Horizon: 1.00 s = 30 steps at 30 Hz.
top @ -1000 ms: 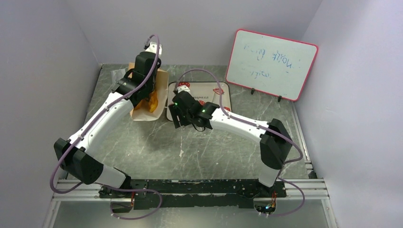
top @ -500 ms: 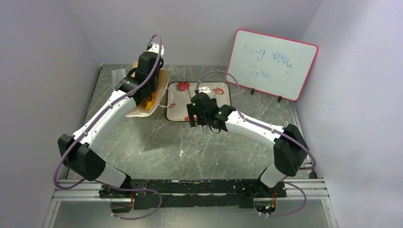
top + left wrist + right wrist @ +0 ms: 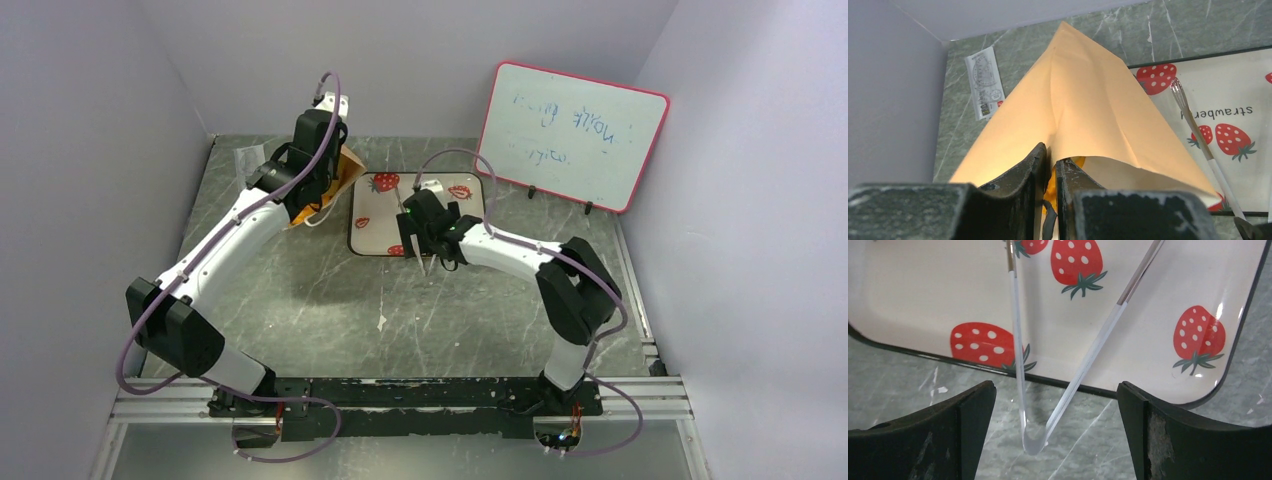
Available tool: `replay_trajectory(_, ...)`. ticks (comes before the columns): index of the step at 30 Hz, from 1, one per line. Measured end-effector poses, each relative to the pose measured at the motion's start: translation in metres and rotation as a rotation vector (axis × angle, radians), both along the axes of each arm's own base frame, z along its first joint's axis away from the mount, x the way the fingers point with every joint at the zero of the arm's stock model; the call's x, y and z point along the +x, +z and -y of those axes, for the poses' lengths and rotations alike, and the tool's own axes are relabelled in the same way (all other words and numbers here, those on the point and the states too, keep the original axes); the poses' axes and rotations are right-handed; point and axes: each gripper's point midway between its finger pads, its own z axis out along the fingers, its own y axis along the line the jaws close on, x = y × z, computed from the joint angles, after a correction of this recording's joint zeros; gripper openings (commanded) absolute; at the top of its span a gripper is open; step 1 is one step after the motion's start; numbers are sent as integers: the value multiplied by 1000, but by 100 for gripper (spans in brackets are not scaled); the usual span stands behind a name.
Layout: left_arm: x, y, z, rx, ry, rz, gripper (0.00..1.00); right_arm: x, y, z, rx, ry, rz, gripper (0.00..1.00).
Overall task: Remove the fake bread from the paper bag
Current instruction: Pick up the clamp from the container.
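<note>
The tan paper bag (image 3: pixel 1083 100) is lifted off the table at the back left, and its mouth faces my left wrist camera. My left gripper (image 3: pixel 1050 152) is shut on the rim of the bag's mouth. Glossy orange fake bread (image 3: pixel 1075 161) shows just inside the bag, behind the fingers. From above, the bag (image 3: pixel 341 170) sits under the left gripper (image 3: pixel 322 185), with a white cord handle hanging below. My right gripper (image 3: pixel 1055 390) is open and empty. It hovers over the bend of the silver tongs (image 3: pixel 1035 440) at the tray's front edge and also shows from above (image 3: pixel 430 248).
The white strawberry-print tray (image 3: pixel 380 235) lies mid-table, right of the bag, with the tongs (image 3: pixel 1193 125) across it. A small printed packet (image 3: pixel 250 155) lies at the back left. A pink-framed whiteboard (image 3: pixel 570 135) leans at the back right. Walls close in both sides.
My left gripper still holds the bag up off the table. My right gripper has moved right, away from the bag, to the tray's front edge over the tongs.
</note>
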Motion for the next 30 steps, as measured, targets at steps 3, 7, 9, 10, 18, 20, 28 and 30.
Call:
replay_trajectory(3,0,-4,3,-9,-10,-12,7,6,-14,2,-20,-6,-11,94)
replay_trajectory(7,0,-8,7,-22,-20,-26,7,13,-28,3,-37,-11,-20,94)
replay_trajectory(9,-1,-10,8,-33,-23,-32,7,18,-33,1,-39,-12,-19,94)
replay_trajectory(10,-1,-11,9,-39,-25,-35,7,20,-35,0,-38,-13,-18,94)
replay_trajectory(18,-5,-17,13,-94,-12,-60,7,36,-46,-1,-17,-33,-7,93)
replay_trajectory(20,-7,-19,14,-115,-2,-68,7,41,-50,1,-9,-39,-9,91)
replay_trajectory(28,-14,-27,23,-232,47,-95,7,52,-58,3,20,-50,-6,77)
replay_trajectory(30,-16,-28,26,-266,61,-97,7,52,-58,2,20,-46,-6,70)
